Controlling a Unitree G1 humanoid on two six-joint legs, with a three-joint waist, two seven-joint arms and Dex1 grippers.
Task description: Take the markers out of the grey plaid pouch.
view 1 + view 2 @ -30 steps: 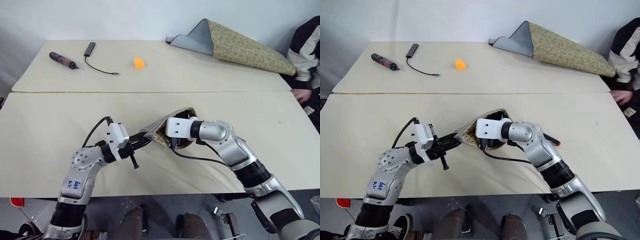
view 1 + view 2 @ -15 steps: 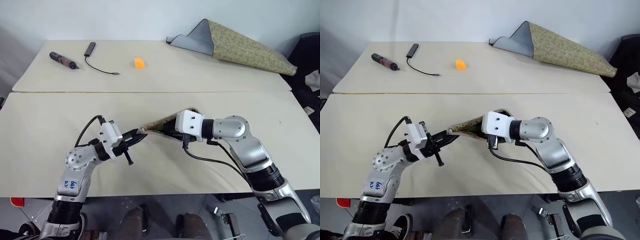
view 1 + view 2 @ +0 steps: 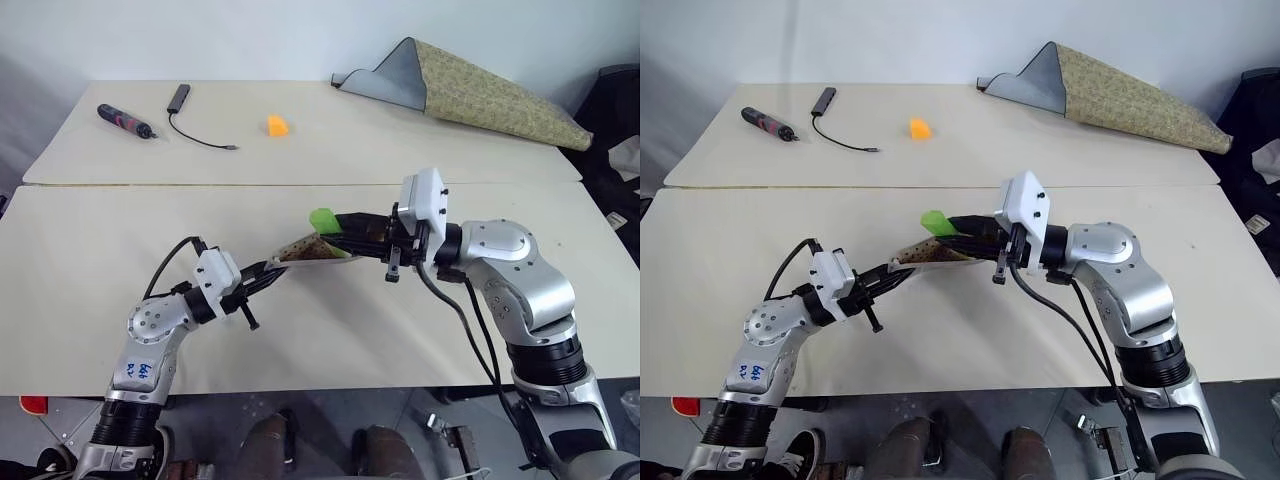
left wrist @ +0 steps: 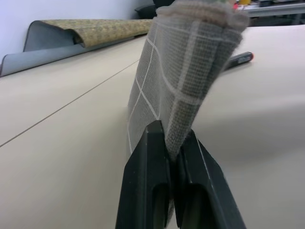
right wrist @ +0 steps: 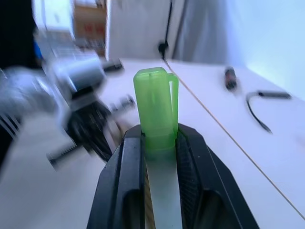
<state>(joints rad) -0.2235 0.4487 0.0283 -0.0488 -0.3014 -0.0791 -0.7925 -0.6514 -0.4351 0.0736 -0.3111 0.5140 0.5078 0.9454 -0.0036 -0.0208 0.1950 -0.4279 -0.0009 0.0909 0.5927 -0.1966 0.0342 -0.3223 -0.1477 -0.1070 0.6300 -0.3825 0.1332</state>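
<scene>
Green marker (image 3: 323, 219) gripped by right claw (image 3: 340, 226); left claw (image 4: 171, 143) pinches pouch (image 4: 183, 81).

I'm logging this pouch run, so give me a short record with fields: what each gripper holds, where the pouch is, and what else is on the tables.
left gripper: shut on one end of the grey plaid pouch
right gripper: shut on the lime green marker, its lower end still in the pouch mouth
pouch: raised off the near table
far table: red-and-black tool, black cable, orange wedge, olive patterned cloth
</scene>
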